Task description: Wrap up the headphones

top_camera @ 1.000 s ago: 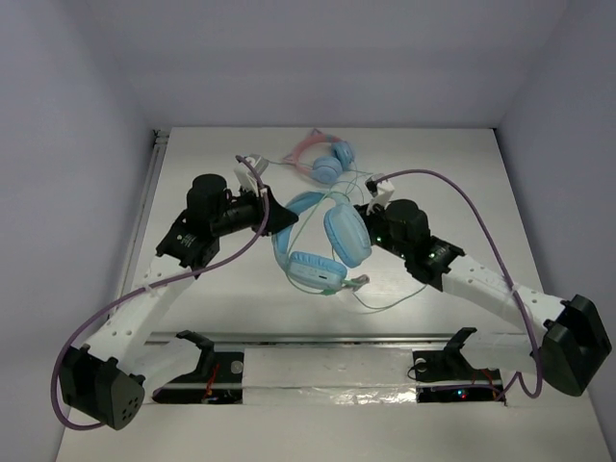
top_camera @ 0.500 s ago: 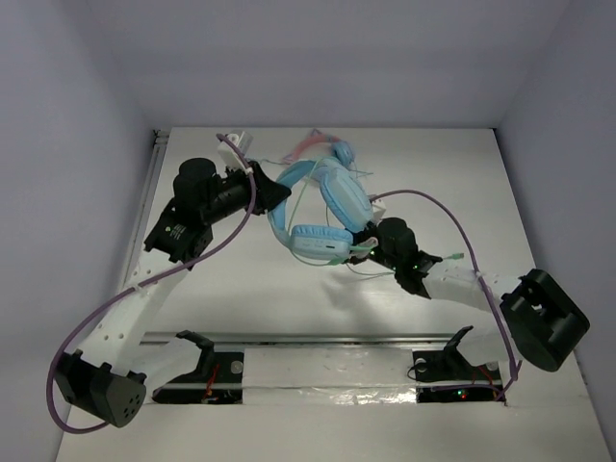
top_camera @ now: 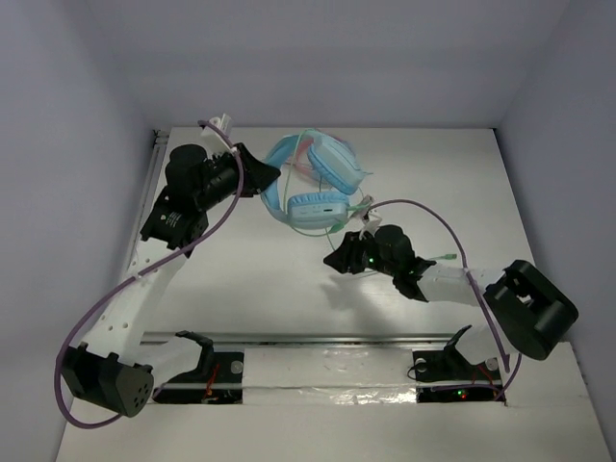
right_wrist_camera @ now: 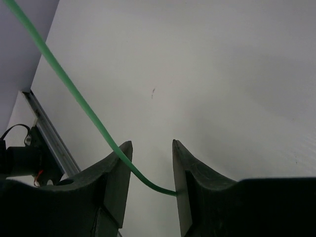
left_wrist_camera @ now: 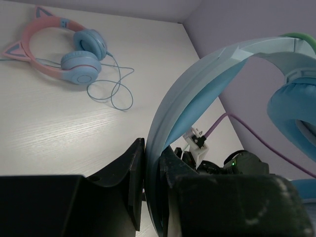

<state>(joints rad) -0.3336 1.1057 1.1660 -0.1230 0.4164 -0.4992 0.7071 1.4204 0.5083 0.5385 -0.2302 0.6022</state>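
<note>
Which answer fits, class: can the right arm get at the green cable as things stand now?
Probably yes. In the right wrist view the green cable already runs between the open fingers of the right gripper, with nothing else in the gap. The left gripper holds the headphones by the headband, clear of that stretch.

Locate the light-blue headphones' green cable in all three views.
Top external: the green cable runs from the light-blue headphones down to the right gripper.
Left wrist: cable not clearly visible; only the headband in the left gripper.
Right wrist: crosses from upper left into the gap between the fingers.
Shared landmark in the top external and left wrist views only: the headphones' headband.
</note>
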